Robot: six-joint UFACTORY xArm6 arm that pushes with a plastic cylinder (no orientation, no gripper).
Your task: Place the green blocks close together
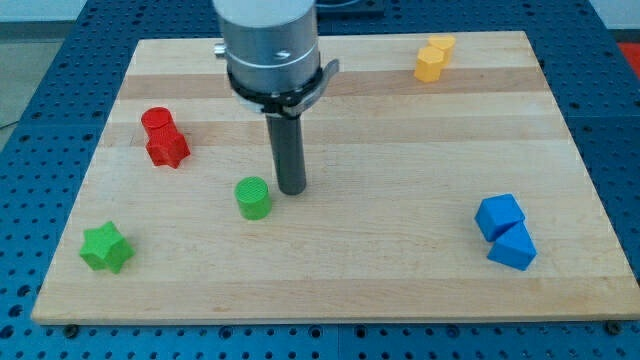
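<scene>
A green cylinder [254, 197] stands left of the board's middle. A green star-shaped block [106, 247] lies near the bottom left corner, well apart from the cylinder. My tip [291, 190] rests on the board just to the right of the green cylinder, very near it, with a thin gap showing. The rod hangs from the grey arm head at the view's top.
A red cylinder [157, 122] and a red star-shaped block [168, 148] touch at the left. Two yellow blocks [433, 58] sit at the top right. A blue cube [498, 215] and a blue wedge-like block [514, 248] sit at the right. The wooden board [400, 150] lies on a blue perforated table.
</scene>
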